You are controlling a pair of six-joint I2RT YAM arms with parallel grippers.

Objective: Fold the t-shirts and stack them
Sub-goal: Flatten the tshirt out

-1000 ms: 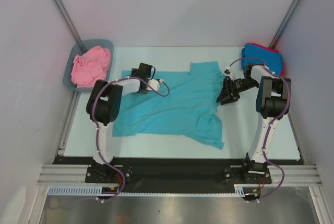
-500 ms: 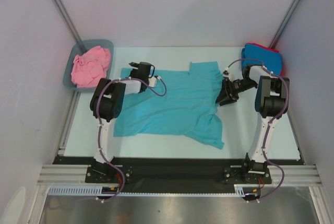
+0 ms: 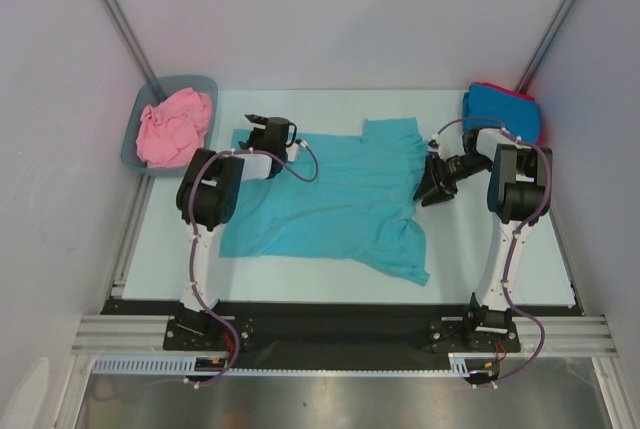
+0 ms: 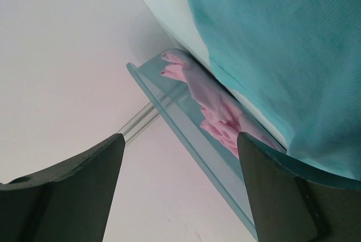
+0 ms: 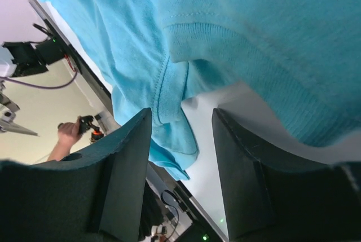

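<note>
**Op:** Top view first. Where is everything?

**Eng:** Your teal t-shirt lies spread out in the middle of the bench, between the two arms. The pink t-shirt is bunched up in the grey-blue tub at the far left corner. The blue t-shirt sits folded at the far right corner, on top of the red t-shirt (only a red edge shows). The left fingers are at the teal t-shirt's far left corner. The right fingers are at its right edge, just beside the near sleeve. From up here you can't judge either gap.

**Op:** Left wrist?

**Eng:** The left fingers are spread wide, with nothing between them. Through the gap you see the tub wall, with the pink t-shirt showing over its rim. The teal t-shirt fills the upper right of the view. Its edge runs down to the tip of the finger on that side. I can't tell whether cloth and finger touch.

**Op:** Right wrist?

**Eng:** The right fingers are parted and released, with nothing pinched. The teal t-shirt covers most of the view beyond them, and a stitched hem and a ribbed band are both visible. A bare patch of bench shows in the gap between the fingers.
</note>
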